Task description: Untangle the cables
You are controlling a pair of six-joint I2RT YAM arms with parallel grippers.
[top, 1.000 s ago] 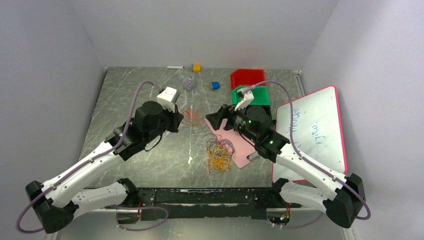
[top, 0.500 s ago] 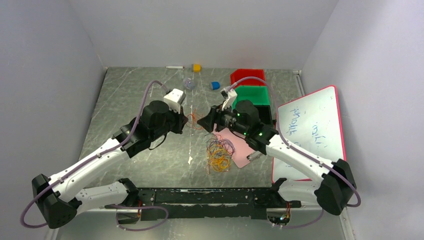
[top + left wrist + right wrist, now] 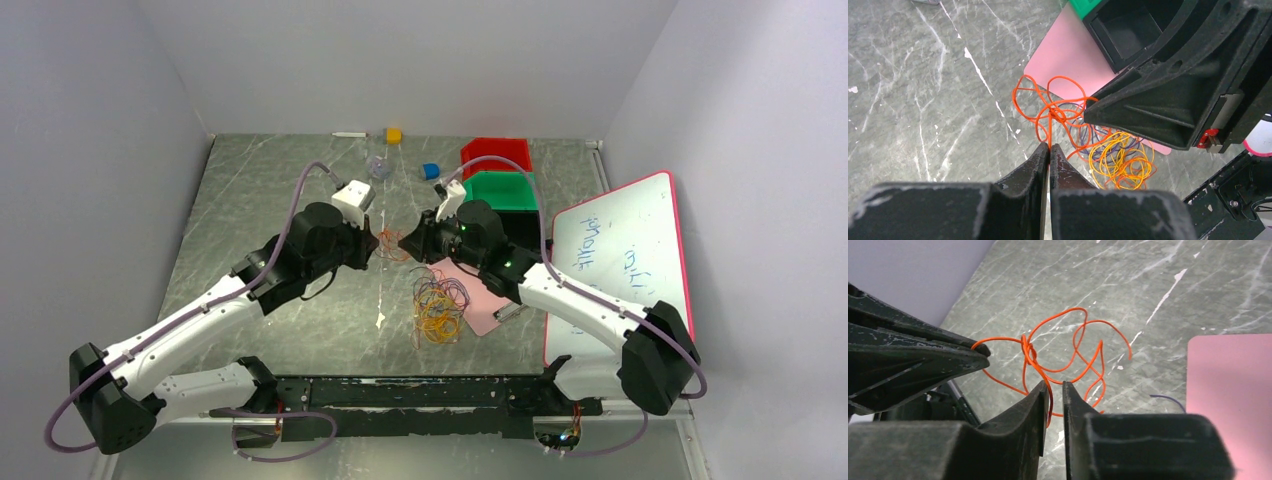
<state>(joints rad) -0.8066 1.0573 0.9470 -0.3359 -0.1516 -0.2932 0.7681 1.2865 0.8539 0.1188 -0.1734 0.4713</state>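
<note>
Around the middle of the desk (image 3: 250, 200) stand a green bin (image 3: 505, 190) and, behind it, a red bin (image 3: 495, 152), both on the far right. A pink sheet (image 3: 482, 300) lies nearer, and a whiteboard (image 3: 620, 250) with blue scribbles fills the right side. Along the far edge sit a yellow block (image 3: 394, 135), a small blue piece (image 3: 430, 171), a clear roundish thing (image 3: 378, 166) and a thin white stick (image 3: 348, 134); what these last two are is hard to tell.

The left arm (image 3: 200, 320) and right arm (image 3: 580, 300) meet tip to tip at mid-desk. The left jaws are clenched on a strand of the orange cable (image 3: 1048, 347), just left of its knot. The right jaws stand a sliver apart, with an orange strand running down into the gap along one finger, not visibly pinched. From above, the two black heads cover most of this cable, so whether its lower loops touch the desk cannot be told.

The tangle of cables (image 3: 438, 308), in yellow, orange and dark purple, lies nearer than the jaws, overlapping the pink sheet's left edge. In the left wrist view the bulk of the right arm's head hides part of that heap and part of a black bin. The right arm also crosses the whiteboard's near left corner.
</note>
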